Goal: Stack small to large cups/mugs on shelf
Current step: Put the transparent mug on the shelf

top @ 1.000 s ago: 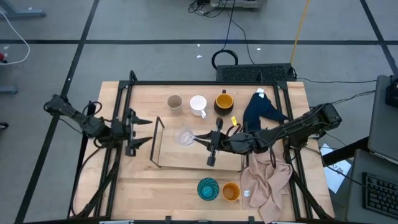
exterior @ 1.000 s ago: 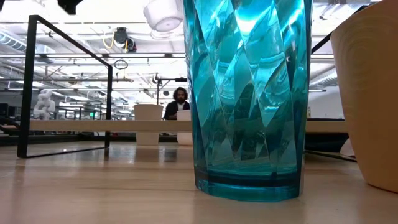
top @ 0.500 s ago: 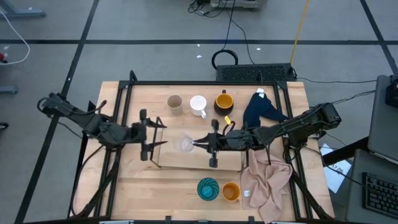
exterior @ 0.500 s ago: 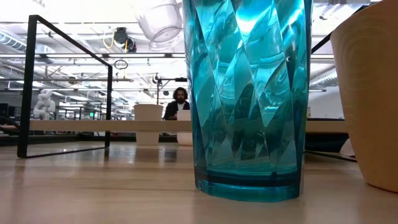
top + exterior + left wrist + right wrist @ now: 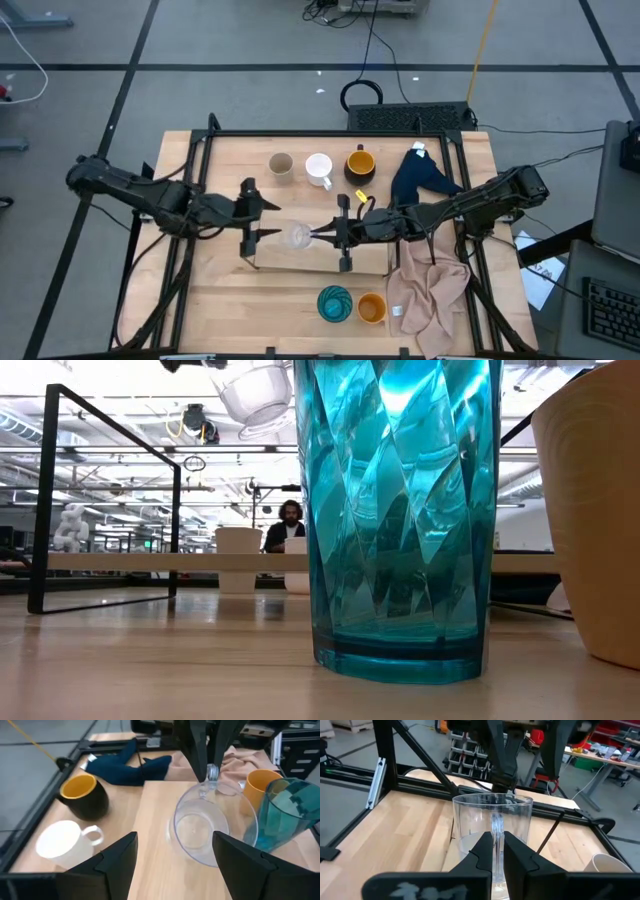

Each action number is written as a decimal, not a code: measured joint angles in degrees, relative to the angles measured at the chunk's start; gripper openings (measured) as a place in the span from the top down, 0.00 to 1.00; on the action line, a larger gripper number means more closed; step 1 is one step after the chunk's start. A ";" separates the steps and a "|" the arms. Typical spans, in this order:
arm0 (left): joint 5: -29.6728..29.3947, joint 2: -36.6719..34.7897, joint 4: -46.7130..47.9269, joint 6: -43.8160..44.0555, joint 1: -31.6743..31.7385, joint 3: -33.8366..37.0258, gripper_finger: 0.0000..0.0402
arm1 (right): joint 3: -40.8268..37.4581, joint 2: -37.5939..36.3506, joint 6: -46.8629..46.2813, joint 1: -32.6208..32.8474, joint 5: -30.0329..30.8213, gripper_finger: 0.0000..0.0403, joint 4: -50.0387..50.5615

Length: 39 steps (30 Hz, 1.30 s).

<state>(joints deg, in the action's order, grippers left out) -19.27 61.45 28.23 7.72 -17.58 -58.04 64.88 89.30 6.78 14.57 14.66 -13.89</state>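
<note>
Above the low light-wood shelf (image 5: 300,258), the right gripper (image 5: 318,234) pinches the clear glass cup's (image 5: 298,236) handle: light, slick, breakable. The left gripper (image 5: 262,219), spread, should take its sides.

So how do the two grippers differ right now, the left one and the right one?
The right gripper is shut on the clear glass, pinching its handle, while the left gripper is open and holds nothing. The right gripper carries the glass above the shelf; the left gripper faces it from the shelf's left end. Both hang above the table.
</note>
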 joint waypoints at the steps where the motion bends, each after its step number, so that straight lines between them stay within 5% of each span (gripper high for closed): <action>1: 1.02 0.58 -0.16 0.15 0.51 0.00 0.36 | 0.00 0.00 0.09 0.00 0.02 0.98 0.00; 22: 7.86 8.32 -4.10 -2.22 6.37 0.00 0.41 | 0.00 0.02 0.21 -0.04 -1.44 0.98 0.05; 28: 7.82 8.32 -4.77 -3.66 6.40 0.00 0.58 | 0.00 0.02 0.65 -0.04 -1.44 0.98 -0.28; 35: 6.01 8.32 -5.14 -4.91 7.06 0.00 0.95 | 0.00 0.02 1.41 -0.06 -1.42 0.98 -1.22; 39: 6.06 8.32 -5.88 -5.99 7.67 0.00 0.98 | 0.00 0.02 1.54 -0.06 -1.44 0.98 -1.48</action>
<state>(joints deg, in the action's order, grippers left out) -13.20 69.78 22.35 1.74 -9.91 -58.04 64.88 89.32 8.32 14.50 13.21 -15.37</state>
